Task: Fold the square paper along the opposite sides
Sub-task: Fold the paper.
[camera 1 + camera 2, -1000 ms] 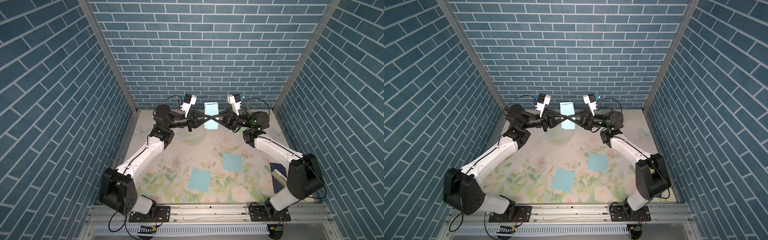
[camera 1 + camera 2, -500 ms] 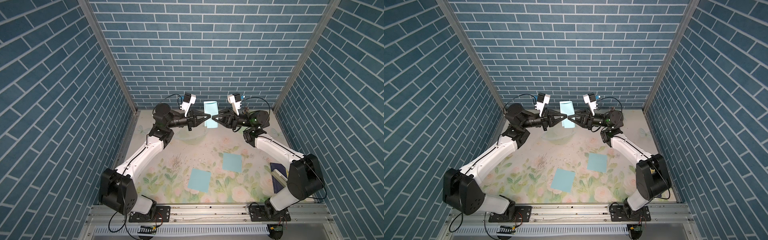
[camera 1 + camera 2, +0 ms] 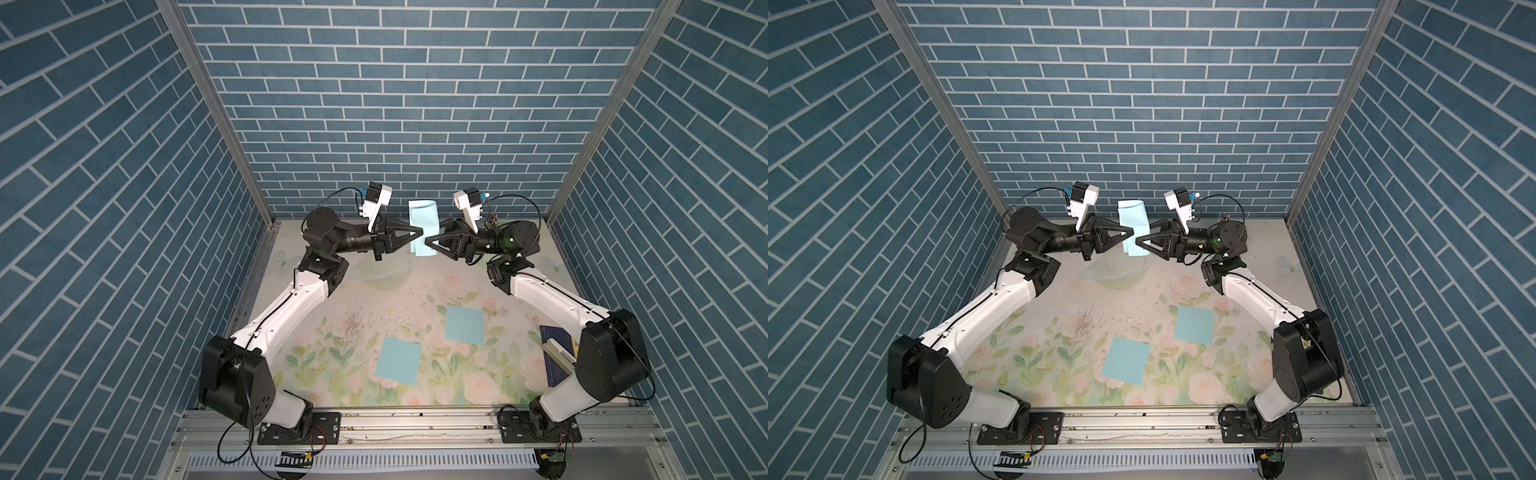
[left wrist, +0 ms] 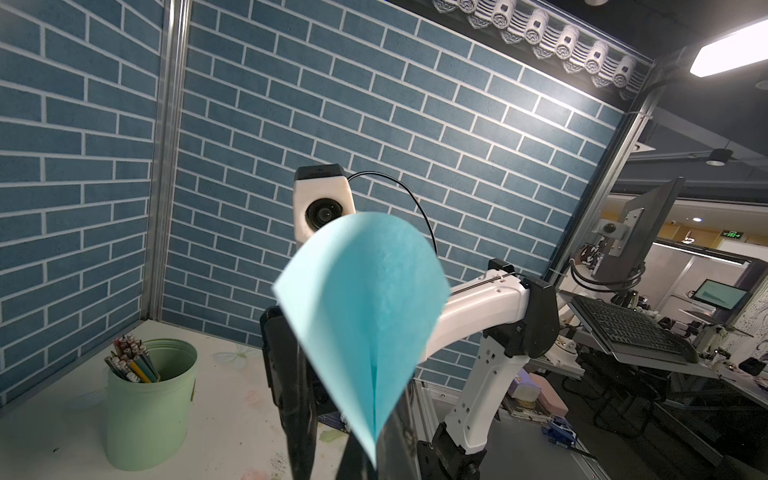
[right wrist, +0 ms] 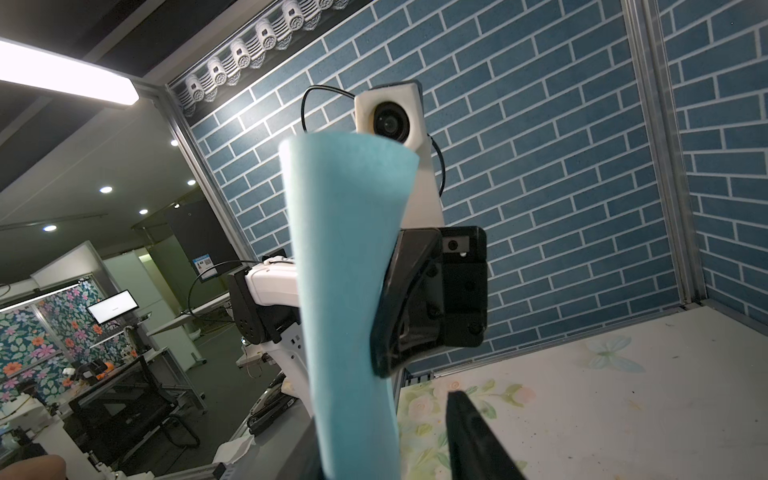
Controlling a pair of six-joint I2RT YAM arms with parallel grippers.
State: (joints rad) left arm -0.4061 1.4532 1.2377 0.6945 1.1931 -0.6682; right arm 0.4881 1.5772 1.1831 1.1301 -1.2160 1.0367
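Observation:
A light-blue square paper [image 3: 423,218] [image 3: 1133,216], bent over on itself, hangs in the air at the back of the floral table [image 3: 365,299]. My left gripper [image 3: 417,233] [image 3: 1128,232] is shut on its lower edges, which meet in a point in the left wrist view [image 4: 365,291]. My right gripper [image 3: 430,243] [image 3: 1140,241] faces it from the other side with jaws apart. In the right wrist view the paper [image 5: 345,249] stands between them, with a gap to the dark finger [image 5: 478,440]; the other finger is hidden behind the sheet.
Two more blue square sheets lie flat in the front half of the table [image 3: 464,325] [image 3: 399,360]. A green cup of pencils [image 4: 149,399] stands near the back right corner, behind the right arm. A dark blue book [image 3: 559,338] lies at the right front edge.
The right gripper's jaws have parted and its tip has drawn back slightly from the left one. The left gripper still holds the paper in the same place.

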